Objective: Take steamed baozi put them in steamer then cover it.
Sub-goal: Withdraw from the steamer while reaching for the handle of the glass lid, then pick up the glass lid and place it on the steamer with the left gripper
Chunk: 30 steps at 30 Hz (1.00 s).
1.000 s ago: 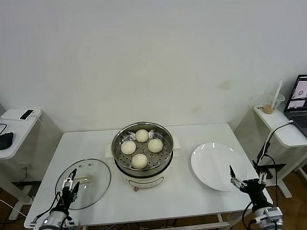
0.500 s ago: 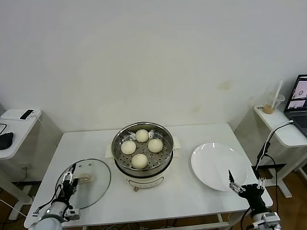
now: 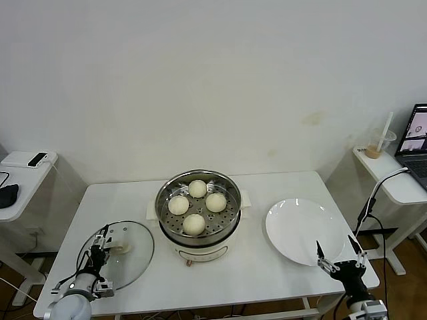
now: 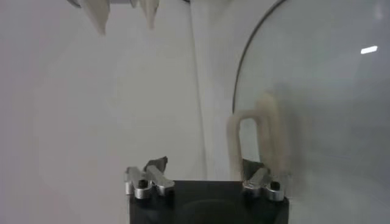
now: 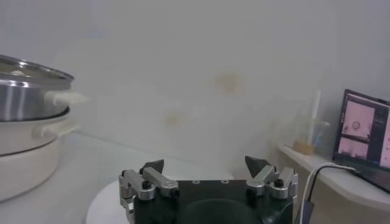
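- Left gripper [image 3: 100, 241] open wide, empty, above clear round glass cover [image 3: 137, 252] with cream handle [image 4: 255, 139].
- Right gripper [image 3: 339, 253] open, empty, beside flat white plate [image 3: 293, 223].
- Four cream-white baozi [image 3: 194, 223] in shiny steel steamer [image 3: 164, 195], uncovered, between both grippers.

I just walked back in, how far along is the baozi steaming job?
Done: four baozi sit in the steamer. In hand: the open left gripper is over the cover lying on the table. Left: grasping it and covering the steamer. The open right gripper waits by the plate.
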Each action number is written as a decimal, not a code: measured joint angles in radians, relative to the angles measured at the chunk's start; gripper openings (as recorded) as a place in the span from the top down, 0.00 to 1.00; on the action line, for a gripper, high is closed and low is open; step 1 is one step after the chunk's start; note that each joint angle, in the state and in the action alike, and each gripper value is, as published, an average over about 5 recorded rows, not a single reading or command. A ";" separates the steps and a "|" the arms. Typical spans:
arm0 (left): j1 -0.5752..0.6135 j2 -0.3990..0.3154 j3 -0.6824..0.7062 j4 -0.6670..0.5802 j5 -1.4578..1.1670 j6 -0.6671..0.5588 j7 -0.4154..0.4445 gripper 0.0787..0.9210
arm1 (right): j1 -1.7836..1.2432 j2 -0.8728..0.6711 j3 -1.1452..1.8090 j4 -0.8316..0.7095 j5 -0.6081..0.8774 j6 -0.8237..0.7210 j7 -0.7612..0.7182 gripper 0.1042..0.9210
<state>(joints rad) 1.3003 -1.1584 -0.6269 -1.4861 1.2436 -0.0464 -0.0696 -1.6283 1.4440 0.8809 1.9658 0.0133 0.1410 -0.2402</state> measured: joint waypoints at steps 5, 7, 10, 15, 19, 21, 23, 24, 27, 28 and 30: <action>0.001 -0.003 -0.004 0.004 -0.011 -0.005 -0.002 0.53 | 0.002 0.002 -0.008 -0.003 -0.003 0.001 0.000 0.12; 0.005 -0.005 -0.007 0.002 -0.015 -0.008 -0.005 0.59 | 0.003 0.003 -0.012 -0.004 -0.004 0.001 0.001 0.12; 0.013 -0.007 -0.012 -0.008 -0.022 -0.012 -0.012 0.70 | 0.005 0.003 -0.017 -0.001 -0.005 0.001 0.001 0.12; 0.031 0.000 -0.022 -0.036 -0.033 -0.015 -0.024 0.87 | 0.005 0.003 -0.024 -0.001 -0.007 0.001 0.001 0.12; 0.047 0.012 -0.035 -0.070 -0.040 -0.014 -0.027 0.92 | 0.004 -0.002 -0.031 -0.002 -0.008 0.001 0.000 0.12; 0.056 0.021 -0.043 -0.090 -0.045 -0.013 -0.025 0.92 | 0.005 -0.005 -0.033 0.000 -0.007 0.000 -0.001 0.12; 0.063 0.032 -0.053 -0.111 -0.052 -0.011 -0.021 0.92 | 0.005 -0.009 -0.036 0.003 -0.005 -0.001 -0.002 0.12; 0.066 0.038 -0.059 -0.123 -0.056 -0.011 -0.018 0.92 | 0.005 -0.010 -0.037 0.004 -0.003 -0.002 -0.003 0.12; 0.076 0.061 -0.077 -0.159 -0.071 -0.012 -0.008 0.92 | 0.005 -0.013 -0.040 0.006 0.000 -0.002 -0.004 0.12; 0.080 0.070 -0.084 -0.171 -0.076 -0.012 -0.004 0.92 | 0.004 -0.014 -0.040 0.006 0.001 -0.002 -0.005 0.12; 0.087 0.090 -0.099 -0.195 -0.086 -0.013 0.005 0.92 | 0.002 -0.017 -0.041 0.007 0.003 -0.002 -0.006 0.12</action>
<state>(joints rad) 1.3870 -1.0685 -0.7262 -1.6807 1.1575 -0.0597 -0.0642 -1.6263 1.4269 0.8402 1.9731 0.0164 0.1387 -0.2460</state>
